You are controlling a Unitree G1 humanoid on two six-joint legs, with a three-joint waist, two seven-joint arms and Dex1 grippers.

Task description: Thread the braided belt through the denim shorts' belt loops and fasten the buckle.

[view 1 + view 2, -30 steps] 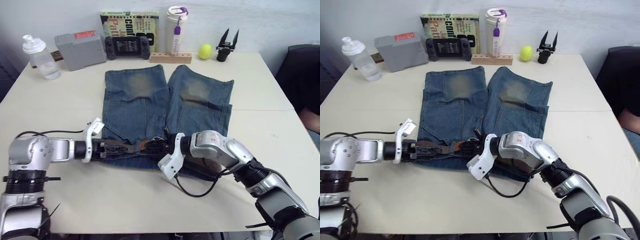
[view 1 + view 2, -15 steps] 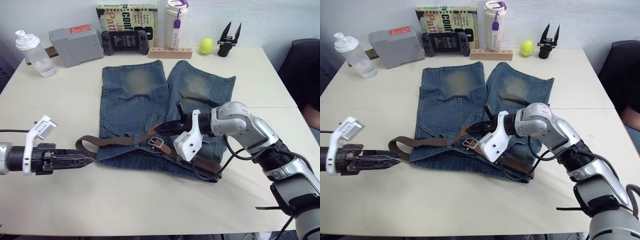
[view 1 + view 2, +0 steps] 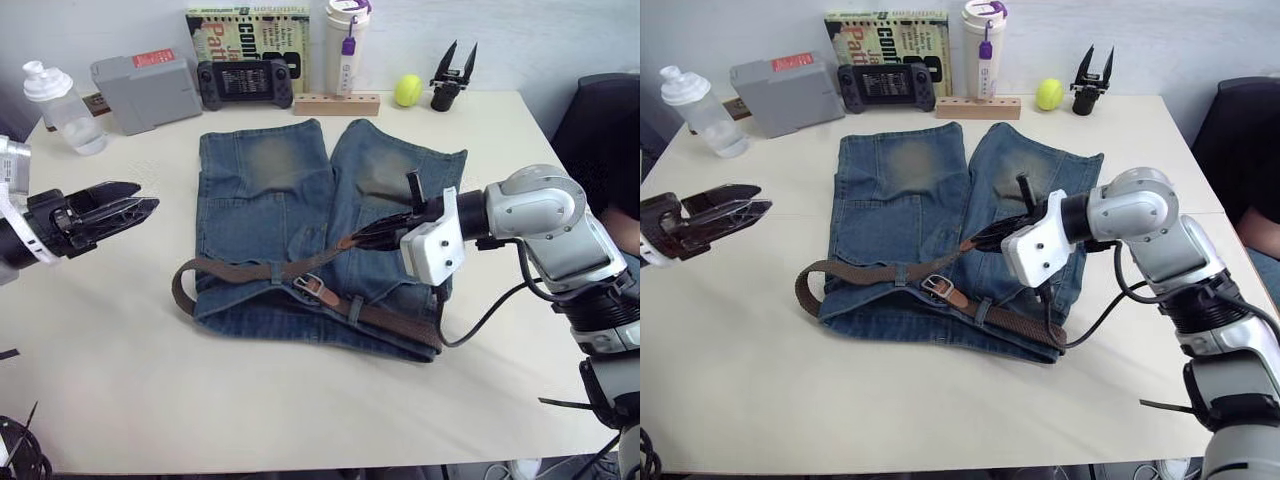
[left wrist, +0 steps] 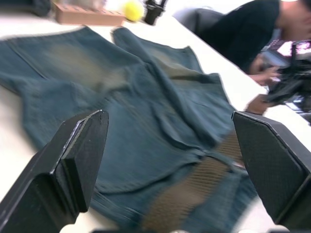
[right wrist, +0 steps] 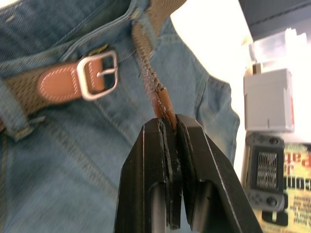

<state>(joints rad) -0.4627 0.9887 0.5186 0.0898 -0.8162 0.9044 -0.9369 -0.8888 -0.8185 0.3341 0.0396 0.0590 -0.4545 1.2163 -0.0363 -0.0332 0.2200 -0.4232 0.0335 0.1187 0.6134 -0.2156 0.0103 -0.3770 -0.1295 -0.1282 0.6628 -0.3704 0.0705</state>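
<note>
Right gripper (image 3: 983,237) clamped on belt (image 3: 865,273) tip, has pulled it up-right. Left gripper (image 3: 128,207), jaws apart, has retreated to frame's left edge. Prong not yet set.

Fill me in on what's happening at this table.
A two-armed robot is putting a braided belt on denim shorts spread flat on the table. The right gripper is shut on the belt's tan tip, holding it raised above the shorts. The belt lies along the waistband, under some belt loops, with the silver buckle resting unfastened on the denim. The left gripper hovers open off to the side, holding nothing.
</note>
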